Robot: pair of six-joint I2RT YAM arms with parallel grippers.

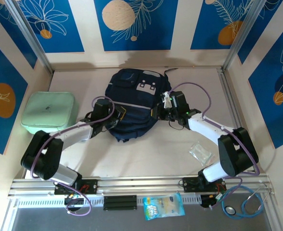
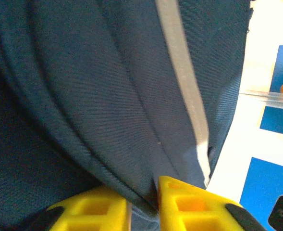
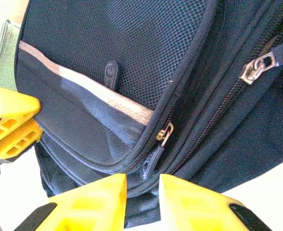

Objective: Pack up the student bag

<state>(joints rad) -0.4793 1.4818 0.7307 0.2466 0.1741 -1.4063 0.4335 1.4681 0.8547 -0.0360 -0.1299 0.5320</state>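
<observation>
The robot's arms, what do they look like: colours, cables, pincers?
The left arm and right arm both have white links, bulky black joint housings and a purple cable looping alongside. The left pincer and right pincer have bright yellow plastic fingers with hollow rectangular cells.

Left-wrist view crops student bag [image 2: 107, 96] at top, left and bottom edges, left gripper [image 2: 143, 199] fingers cut off at bottom, top-view patch [image 1: 147, 88] marks too small to read.
</observation>
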